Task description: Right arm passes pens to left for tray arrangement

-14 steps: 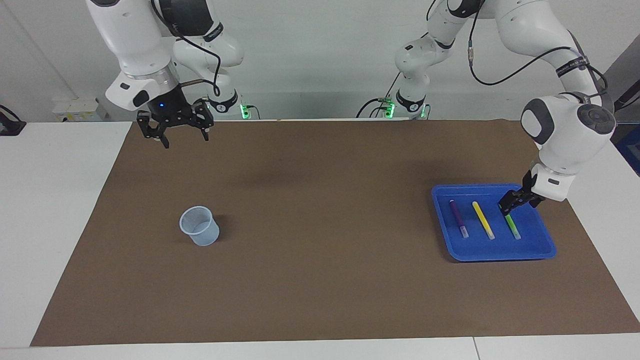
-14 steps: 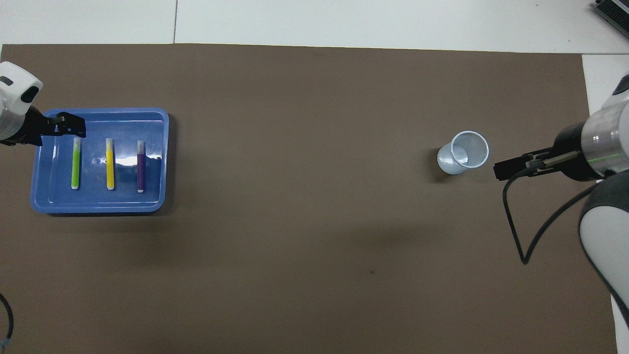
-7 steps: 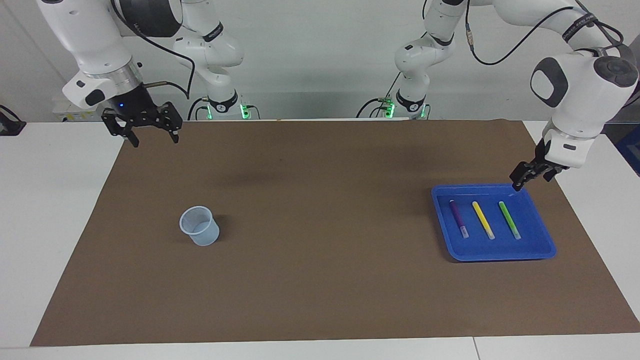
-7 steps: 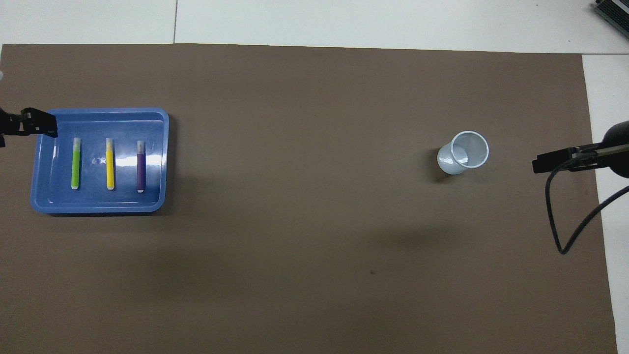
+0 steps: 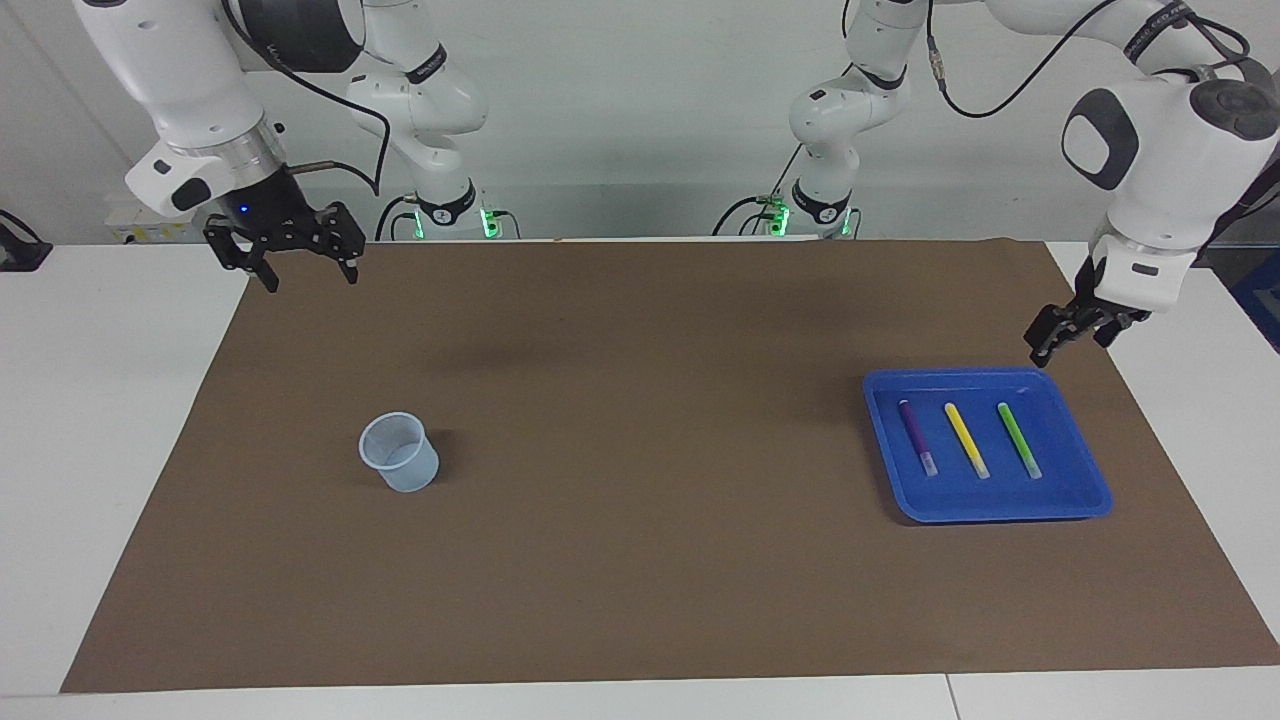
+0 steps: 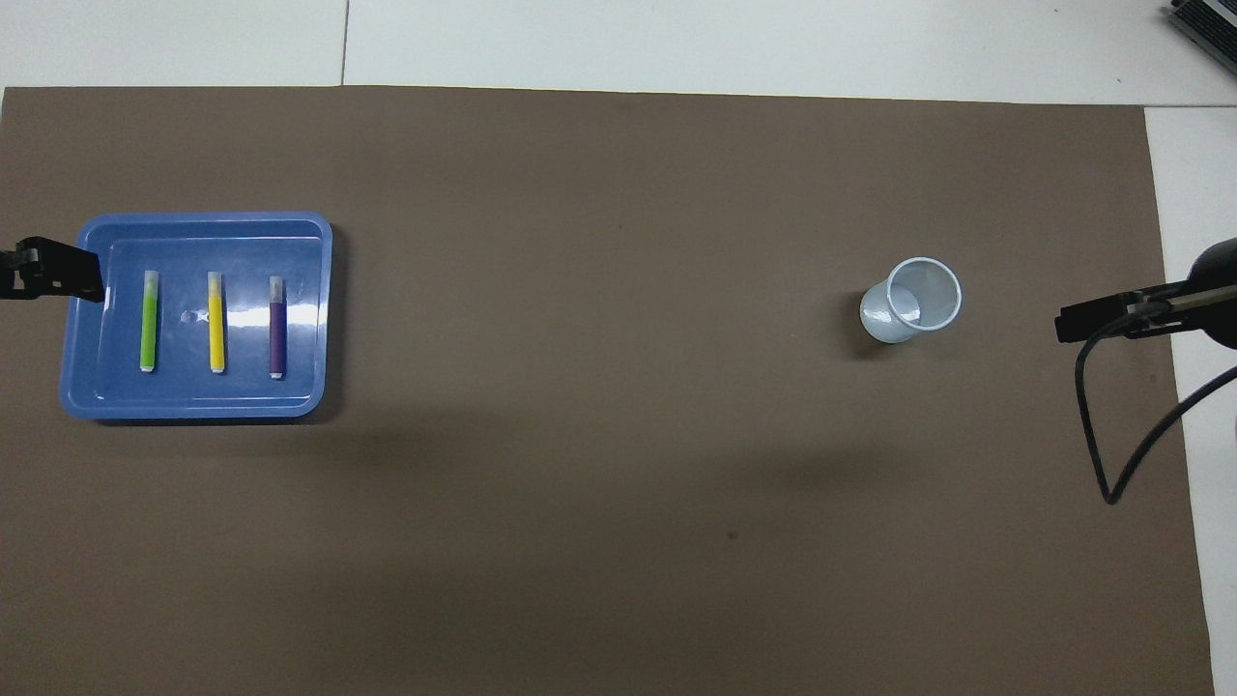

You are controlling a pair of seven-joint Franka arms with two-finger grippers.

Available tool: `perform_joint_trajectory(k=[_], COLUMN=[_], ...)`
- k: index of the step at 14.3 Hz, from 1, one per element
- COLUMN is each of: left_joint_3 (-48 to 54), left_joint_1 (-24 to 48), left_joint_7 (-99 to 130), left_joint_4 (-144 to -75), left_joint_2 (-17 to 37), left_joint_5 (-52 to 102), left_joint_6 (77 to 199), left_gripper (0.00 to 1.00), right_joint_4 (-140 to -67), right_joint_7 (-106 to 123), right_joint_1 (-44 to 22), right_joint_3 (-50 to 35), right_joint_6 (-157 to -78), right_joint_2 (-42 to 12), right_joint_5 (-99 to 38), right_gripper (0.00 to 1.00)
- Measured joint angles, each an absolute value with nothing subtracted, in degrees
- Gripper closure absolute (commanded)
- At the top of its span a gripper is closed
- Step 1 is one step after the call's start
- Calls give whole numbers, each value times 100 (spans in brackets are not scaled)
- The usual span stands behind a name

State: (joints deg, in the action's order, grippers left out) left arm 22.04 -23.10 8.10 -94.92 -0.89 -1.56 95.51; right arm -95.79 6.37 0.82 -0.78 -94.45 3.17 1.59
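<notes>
Since a second ago: left end effector (image 5: 1074, 336) lifted off the green pen (image 5: 1019, 440) and withdrawn from the tray; right end effector (image 5: 297, 257) pulled away toward the right arm's end of the counter.

Blue tray (image 5: 1085, 472): shallow, rectangular, lying on the brown mat (image 5: 620, 520) toward the left arm's end of the counter. Contents, three marker pens lying flat, side by side, apart from one another:
- purple pen (image 5: 916, 436), toward the middle of the counter;
- yellow pen (image 5: 966, 440), between the other two;
- green pen, toward the left arm's end.
Pale ends point away from the robots.

Translucent bluish cup (image 5: 398, 453): upright on the mat, toward the right arm's end, well apart from the tray.

Left end effector: raised over the mat just outside the tray's corner nearest the robots, fingers spread, holding nothing.

Right end effector: raised over the mat's corner at the right arm's end, fingers wide apart, holding nothing.
</notes>
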Motion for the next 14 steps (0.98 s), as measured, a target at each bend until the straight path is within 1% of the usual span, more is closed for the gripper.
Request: perform_joint_trajectory(k=[3,6,14], left_joint_3=[2190,2268,2224], left_joint_1=[-2304,-2274,-2284], left_joint_7=[807,803,513], left_joint_4=[-9442,-9217,-9250], left_joint_2=[-327,-380,-370], left_joint_5=[700,752,482], left_joint_6=[9228,8921,9039], left_gripper=[0,0,0], right_joint_4=[-9584,-9585,-9584], right_joint_7=[637,637,660], right_joint_1=[53,53,63], right_joint_3=[-82,-80,-60], right_joint_6=[-9443,-9443,-9419], right_joint_2=[317,317,317], right_joint_5=[169,170,167], right_gripper=[0,0,0])
